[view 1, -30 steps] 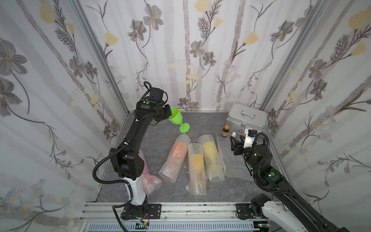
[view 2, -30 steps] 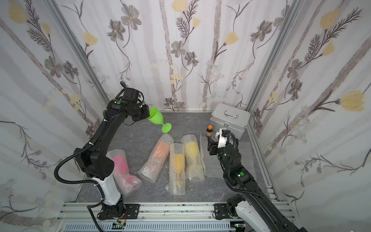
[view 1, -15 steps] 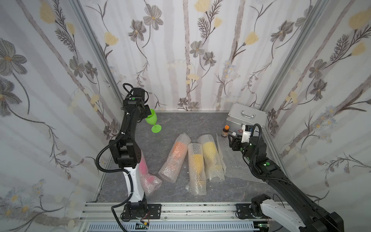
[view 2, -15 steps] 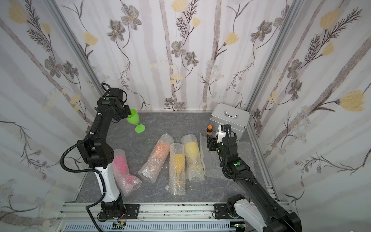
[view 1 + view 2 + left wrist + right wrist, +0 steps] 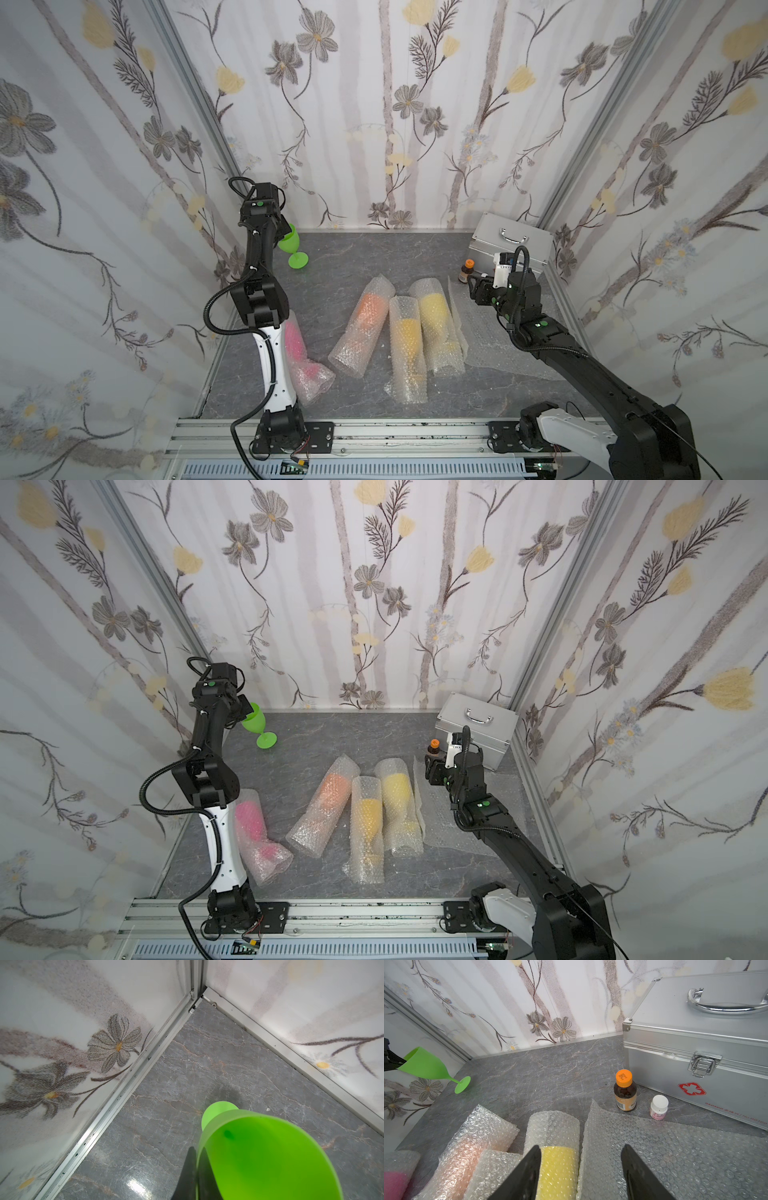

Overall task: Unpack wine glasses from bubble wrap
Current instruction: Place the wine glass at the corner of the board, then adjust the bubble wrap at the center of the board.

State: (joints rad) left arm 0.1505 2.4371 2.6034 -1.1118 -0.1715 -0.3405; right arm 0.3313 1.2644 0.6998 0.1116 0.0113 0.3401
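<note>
Left claw clenched on the rim of the lime green plastic stemmed goblet, near the far left corner of the grey marbled bench. Goblet is tilted, round foot low toward the bench; I cannot tell whether the foot touches. In the left wrist view both dark fingers show, one on each side of the bowl wall. The green bowl hides the stem.

Right claw released, jaws apart, nothing between them. It hovers above the spot where one tube meets the flat clear bubble wrap sheet.

Four goblets lie inside rolled bubble wrap tubes mid-bench:
- hot pink goblet, partly behind the left arm
- orange goblet
- amber-yellow goblet
- yellow goblet

Colours read through the dimples; stems and feet are blurred.

Silver metal case sits in the far right corner, with the small brown bottle with orange cap just beside it. The small white-capped jar shows only in the right wrist view; the right arm covers it in both top views. Its label is too small to read.
</note>
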